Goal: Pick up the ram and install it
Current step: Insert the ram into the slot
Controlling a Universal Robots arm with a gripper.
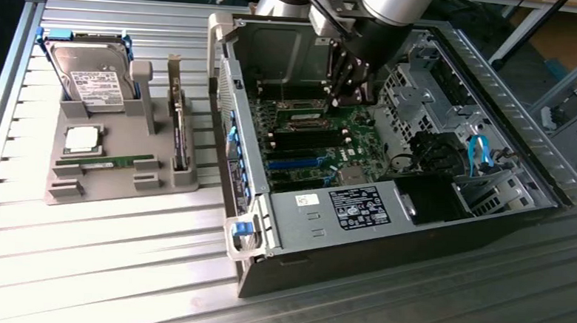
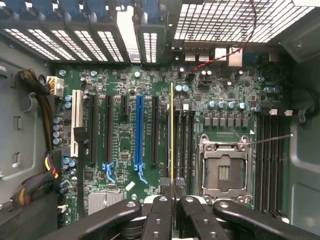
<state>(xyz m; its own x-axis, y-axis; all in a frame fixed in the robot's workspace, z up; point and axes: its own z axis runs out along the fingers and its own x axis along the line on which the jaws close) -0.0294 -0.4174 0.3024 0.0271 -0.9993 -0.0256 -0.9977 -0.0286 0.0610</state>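
Your pincer [image 2: 172, 190] is clamped on the ram [image 2: 172, 130], held edge-on. It hangs over the motherboard [image 2: 125, 82] inside the case [image 1: 300, 214].

Exterior cam: high, oblique, wide, open case [image 1: 392, 265] centre-right of frame. My wrist cam: close, straight down inside it. Both share the motherboard [image 1: 354, 146] [image 2: 122, 150].
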